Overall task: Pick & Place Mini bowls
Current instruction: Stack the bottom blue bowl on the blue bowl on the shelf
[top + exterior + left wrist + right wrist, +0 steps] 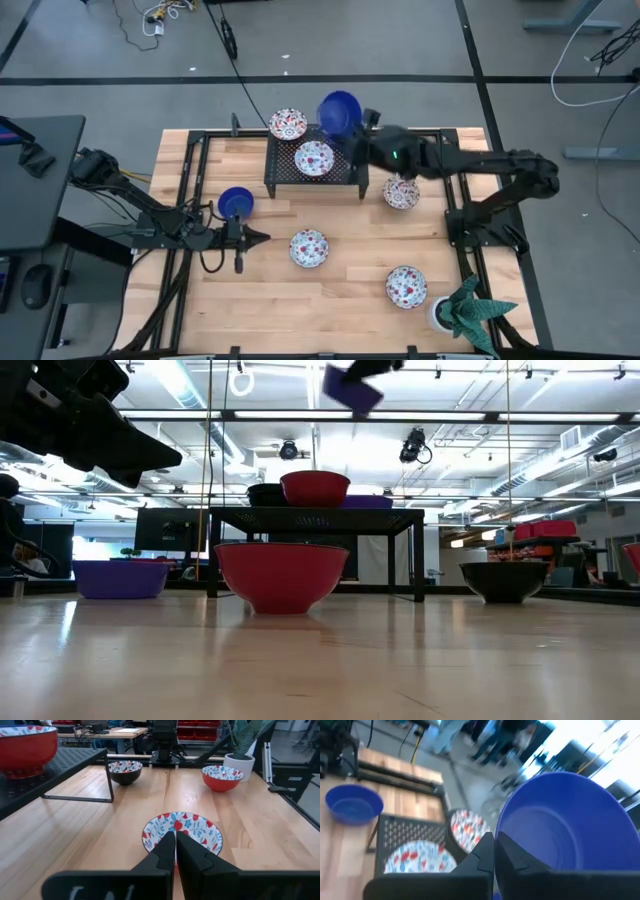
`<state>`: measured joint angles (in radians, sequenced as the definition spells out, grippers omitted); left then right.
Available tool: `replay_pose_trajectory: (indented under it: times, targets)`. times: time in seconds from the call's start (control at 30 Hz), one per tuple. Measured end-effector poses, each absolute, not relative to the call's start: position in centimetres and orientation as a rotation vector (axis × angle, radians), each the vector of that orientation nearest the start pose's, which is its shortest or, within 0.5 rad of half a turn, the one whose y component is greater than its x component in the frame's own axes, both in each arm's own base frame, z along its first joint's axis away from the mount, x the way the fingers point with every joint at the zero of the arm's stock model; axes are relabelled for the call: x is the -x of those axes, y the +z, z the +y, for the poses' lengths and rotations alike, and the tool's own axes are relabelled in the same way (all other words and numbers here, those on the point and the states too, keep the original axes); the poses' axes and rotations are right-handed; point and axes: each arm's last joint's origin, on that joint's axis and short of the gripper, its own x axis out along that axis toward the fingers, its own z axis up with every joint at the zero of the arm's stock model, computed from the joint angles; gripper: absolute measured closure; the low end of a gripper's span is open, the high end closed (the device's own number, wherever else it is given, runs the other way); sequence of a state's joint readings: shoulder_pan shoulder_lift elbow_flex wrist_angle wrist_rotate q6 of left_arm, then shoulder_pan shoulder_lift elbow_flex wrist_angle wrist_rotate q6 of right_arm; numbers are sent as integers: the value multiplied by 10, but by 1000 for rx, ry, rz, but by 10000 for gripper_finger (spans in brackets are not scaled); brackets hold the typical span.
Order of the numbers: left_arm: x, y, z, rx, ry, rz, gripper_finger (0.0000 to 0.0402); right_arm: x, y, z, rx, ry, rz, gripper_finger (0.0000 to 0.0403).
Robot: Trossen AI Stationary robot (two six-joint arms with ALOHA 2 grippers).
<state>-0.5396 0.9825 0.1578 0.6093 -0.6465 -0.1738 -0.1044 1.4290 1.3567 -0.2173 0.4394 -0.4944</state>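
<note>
My right gripper (357,128) is shut on a solid blue mini bowl (340,111), held high over the far right corner of the black rack (313,178); the low view shows that bowl (352,387) well above the rack. Two floral bowls (288,124) (314,158) sit on the rack top. Another blue bowl (236,203) and three floral bowls (308,248) (401,193) (406,287) stand on the table. My left gripper (262,237) is shut, low over the table, pointing at the middle floral bowl (182,830) without touching it. My right gripper pinches the blue bowl by its rim (498,834), one finger (515,862) on the inner side and the other outside. The bowl (560,830) is lifted clear of rack and table and hangs tilted, with its opening turned partly sideways.
A white pot with a green plant (462,313) stands at the table's near right corner. Black frame rails (190,190) run along the table's left and right sides. A floral bowl stands between the rack and the near edge.
</note>
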Motion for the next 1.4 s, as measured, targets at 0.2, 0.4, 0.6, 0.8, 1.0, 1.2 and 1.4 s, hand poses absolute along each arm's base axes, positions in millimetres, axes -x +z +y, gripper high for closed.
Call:
replay_pose_trajectory:
  times: [0.2, 0.4, 0.6, 0.8, 1.0, 1.2, 1.4]
  targets:
    - [-157, 165, -73, 48, 144, 165, 380, -314, 372, -92, 338, -434, 568, 398]
    - [-157, 165, -73, 47, 149, 166, 380, -315, 353, -126, 235, -384, 658, 398]
    - [-158, 165, -71, 49, 153, 166, 380, -319, 326, -141, 185, -349, 800, 398]
    - [-158, 165, -72, 50, 150, 166, 380, -326, 306, -147, 186, -322, 895, 398]
    - [-158, 165, -72, 50, 150, 166, 380, -328, 300, -149, 182, -320, 915, 396]
    - [-158, 165, -72, 50, 150, 166, 380, -328, 299, -150, 159, -335, 912, 394]
    - [-158, 165, -72, 50, 150, 166, 380, -328, 299, -151, 142, -346, 912, 394]
